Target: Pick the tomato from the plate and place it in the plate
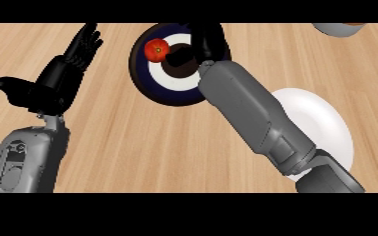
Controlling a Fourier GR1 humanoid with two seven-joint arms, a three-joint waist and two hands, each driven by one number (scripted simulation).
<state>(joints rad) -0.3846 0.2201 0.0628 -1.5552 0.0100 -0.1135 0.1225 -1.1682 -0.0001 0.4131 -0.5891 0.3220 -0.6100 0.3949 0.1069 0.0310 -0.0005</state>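
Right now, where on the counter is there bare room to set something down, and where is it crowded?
Bare wood lies between the left hand and the dark ringed plate, and in the wide lower middle between the two forearms. The top right, short of the grey dish at the edge, is open too. It is crowded around the tomato, where the right hand sits, and over the white plate.

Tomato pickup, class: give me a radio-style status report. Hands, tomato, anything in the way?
Right hand over dark plate, beside tomato, no grasp visible. Left hand open, resting at left. White plate partly under right forearm.
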